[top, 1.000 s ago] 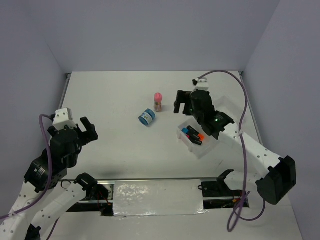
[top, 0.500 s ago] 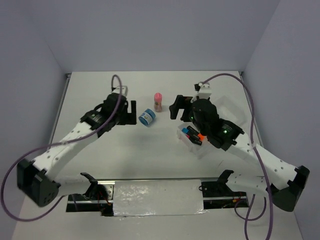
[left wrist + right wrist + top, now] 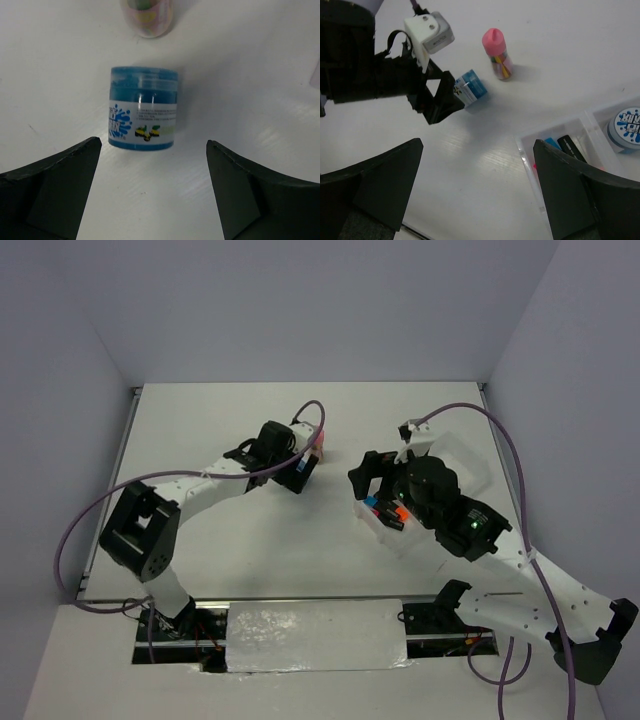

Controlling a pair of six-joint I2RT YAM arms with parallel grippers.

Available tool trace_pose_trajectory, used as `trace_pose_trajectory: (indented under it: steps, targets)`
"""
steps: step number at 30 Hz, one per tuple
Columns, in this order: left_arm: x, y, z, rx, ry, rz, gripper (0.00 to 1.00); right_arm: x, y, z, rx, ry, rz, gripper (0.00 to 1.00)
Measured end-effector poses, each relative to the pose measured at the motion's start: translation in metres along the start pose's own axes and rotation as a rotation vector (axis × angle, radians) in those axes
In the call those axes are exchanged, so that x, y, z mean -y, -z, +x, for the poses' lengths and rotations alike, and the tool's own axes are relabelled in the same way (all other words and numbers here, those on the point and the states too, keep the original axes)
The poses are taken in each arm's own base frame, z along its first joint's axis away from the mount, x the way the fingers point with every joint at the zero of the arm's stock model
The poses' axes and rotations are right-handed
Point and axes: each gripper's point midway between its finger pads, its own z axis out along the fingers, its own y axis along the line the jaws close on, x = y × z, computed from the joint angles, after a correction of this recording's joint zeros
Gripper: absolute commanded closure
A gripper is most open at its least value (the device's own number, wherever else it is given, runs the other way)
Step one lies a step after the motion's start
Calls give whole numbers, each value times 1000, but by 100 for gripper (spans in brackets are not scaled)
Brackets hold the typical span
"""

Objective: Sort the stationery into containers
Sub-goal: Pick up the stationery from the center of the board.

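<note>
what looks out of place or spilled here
Nothing spilled or broken. Only the blue jar, framed by the open left pincer, and the pink-capped tube beyond it sit loose on the table, outside the tray.

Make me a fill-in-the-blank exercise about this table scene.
1. The left tool, at the blue jar, stands ___.
2. The tube past that jar has a ___ cap.
3. The markers lie inside the white ___.
4. The right tool holds ___.
Missing words: open; pink; tray; nothing.
</note>
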Motion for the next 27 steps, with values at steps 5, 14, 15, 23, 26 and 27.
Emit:
trace_pose_trajectory:
  steps: [5, 14, 15, 23, 26, 27]
  targets:
    - [-15, -30, 8, -43, -24, 1, 1, 1, 0, 10, -26, 18, -13, 0]
    - [-27, -49, 24, -82, -14, 18, 3, -2, 2, 11, -32, 39, -36, 0]
    - [-25, -52, 26, -84, -13, 28, 6, -2, 2, 11, -33, 41, -36, 0]
    - [-17, -62, 32, -96, 7, 72, 74, -2, 2, 11, -34, 50, -41, 0]
    - [-15, -61, 32, -88, 32, 77, 81, -3, 2, 11, -32, 49, -42, 0]
    - [-13, -58, 34, -83, 46, 79, 84, -3, 3, 10, -28, 46, -44, 0]
